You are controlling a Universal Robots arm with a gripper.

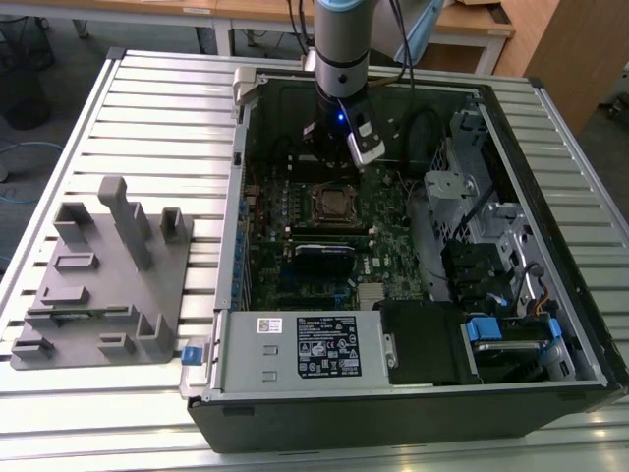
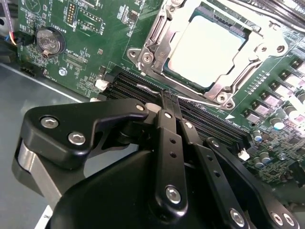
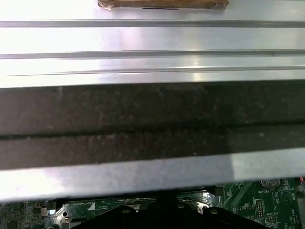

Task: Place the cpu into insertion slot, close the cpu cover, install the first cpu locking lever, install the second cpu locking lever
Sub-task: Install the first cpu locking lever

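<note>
Already the cpu (image 2: pixel 205 50) lies under the cpu cover (image 2: pixel 157 38).

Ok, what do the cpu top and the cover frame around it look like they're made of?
The cpu: dull, pale grey matte metal top, by its even soft sheen. The cpu cover: brighter silver, probably stamped steel, given glints on its bent edges.
</note>
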